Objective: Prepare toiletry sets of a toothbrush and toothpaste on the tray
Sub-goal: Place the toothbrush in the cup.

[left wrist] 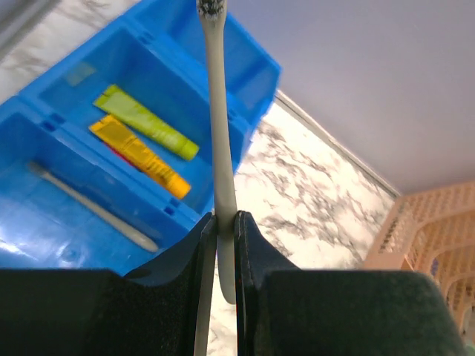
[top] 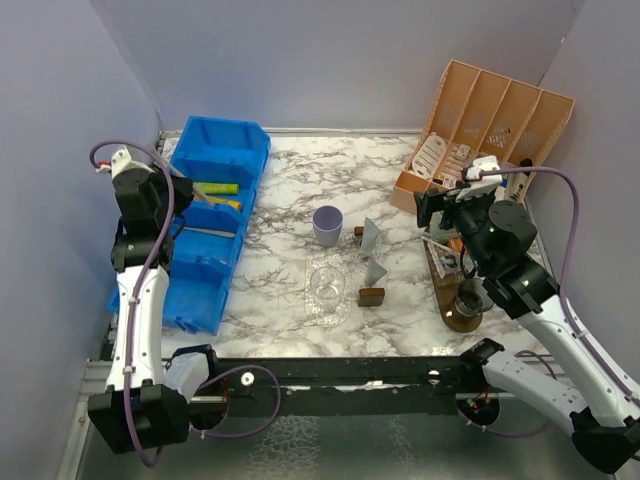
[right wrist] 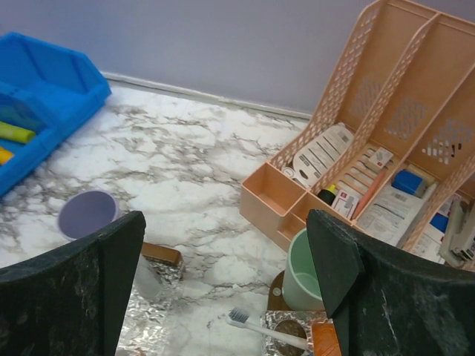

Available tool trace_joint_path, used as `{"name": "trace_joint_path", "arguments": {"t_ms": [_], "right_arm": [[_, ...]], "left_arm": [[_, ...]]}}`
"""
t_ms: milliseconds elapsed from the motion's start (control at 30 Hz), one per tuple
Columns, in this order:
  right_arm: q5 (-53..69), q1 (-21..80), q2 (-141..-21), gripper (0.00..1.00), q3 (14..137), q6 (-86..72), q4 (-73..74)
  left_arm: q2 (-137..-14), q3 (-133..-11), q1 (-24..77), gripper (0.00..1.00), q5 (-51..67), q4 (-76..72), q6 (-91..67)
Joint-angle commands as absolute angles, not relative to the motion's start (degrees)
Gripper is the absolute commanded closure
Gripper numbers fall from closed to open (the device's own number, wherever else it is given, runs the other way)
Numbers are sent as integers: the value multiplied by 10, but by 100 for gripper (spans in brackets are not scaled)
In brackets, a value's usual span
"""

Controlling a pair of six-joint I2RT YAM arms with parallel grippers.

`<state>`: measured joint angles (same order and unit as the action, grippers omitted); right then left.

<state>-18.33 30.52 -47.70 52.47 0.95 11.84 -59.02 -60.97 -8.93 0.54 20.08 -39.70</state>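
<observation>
The left claw (left wrist: 225, 222) is clenched on a thin off-white toothbrush (left wrist: 217, 111) and holds it upright above the blue plastic bin (left wrist: 252, 70), with the bristle head at the top. The grip sits low on the handle and the contact is narrow, so I judge that the toothbrush can swivel or slide out if the arm turns fast. The dark wooden tray (top: 441, 283) is on the right side of the marble surface (top: 280, 190), well apart from this claw, so the carry is long. A small lilac cup (top: 327, 225) and a clear plastic cup (top: 327, 290) stand between them; a low path may knock them over. The right claw (right wrist: 226, 245) is released, its fingers wide apart and grasping nothing, and it hangs above the tray near a mint green cup (right wrist: 300, 271). If it remains there, the two arms may meet. The cups look light, and a long brush leaning on the rim may tip one. A yellow-green tube (left wrist: 145, 121) and an orange tube (left wrist: 137, 152) lie in the bin.
</observation>
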Motion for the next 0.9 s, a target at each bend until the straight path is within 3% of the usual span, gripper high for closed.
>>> {"name": "trace_joint_path", "arguments": {"t_ms": [0, 133, 533, 867], "right_arm": [[-121, 302, -435, 8, 525, -36, 135], [-105, 302, -386, 6, 476, -46, 111], [-68, 302, -258, 5, 451, -28, 127], [-113, 302, -149, 5, 454, 58, 174]], "left_arm": [[-542, -489, -70, 100, 163, -43, -355], [-503, -415, 35, 100, 130, -160, -284], [-586, -434, 201, 100, 278, -296, -183], [-719, -398, 271, 100, 325, -507, -93]]}}
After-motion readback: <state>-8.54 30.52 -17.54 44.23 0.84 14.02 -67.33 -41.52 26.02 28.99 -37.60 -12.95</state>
